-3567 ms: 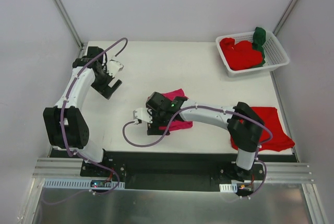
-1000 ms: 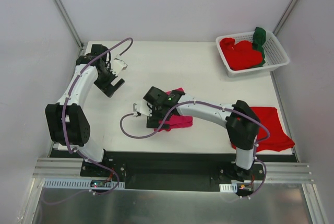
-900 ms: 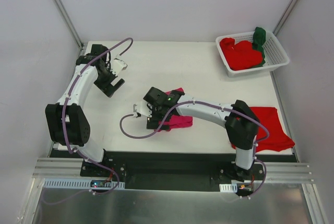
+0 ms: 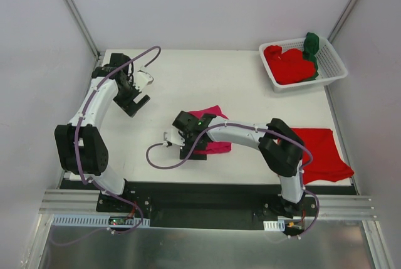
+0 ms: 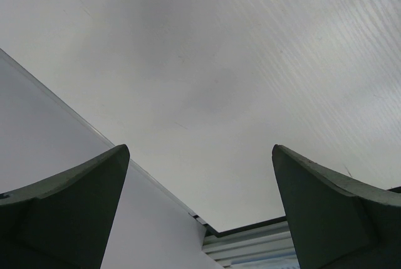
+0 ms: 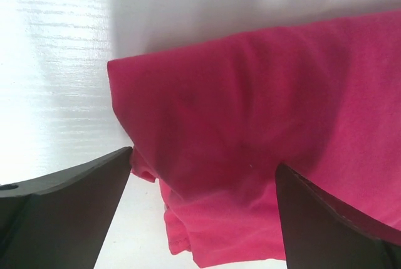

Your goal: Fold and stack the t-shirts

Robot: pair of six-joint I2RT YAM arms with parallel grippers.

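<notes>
Broadly, the white table (image 4: 207,81) fills the overhead view. The biggest piece of cloth on it is a red t-shirt (image 4: 322,150), lying flat at the lower right of the frame and partly behind the right arm. At the upper right stands the white basket (image 4: 336,61). It holds a heap of red t-shirts (image 4: 289,63) with a dark green t-shirt (image 4: 311,44) tucked against its far side.

Near the middle of the frame lies the magenta t-shirt (image 6: 250,125), a small folded bundle. In the right wrist view its rounded fold edge runs across the upper part of the picture and a looser hem shows lower down.

The right gripper (image 6: 203,158) hovers over this bundle's left end, jaws spread wide and holding nothing. The left gripper (image 5: 200,150) sits over bare table at the upper left of the overhead frame. It is likewise spread wide and empty, well apart from any cloth.

The shirts look light, limp and easily creased. A folded one would likely sag or fall open if lifted by a single layer. A sound hold would probably be a pinch on the doubled fold edge or a corner, catching all the layers together. The smooth table may let the cloth slide when it is pushed.
</notes>
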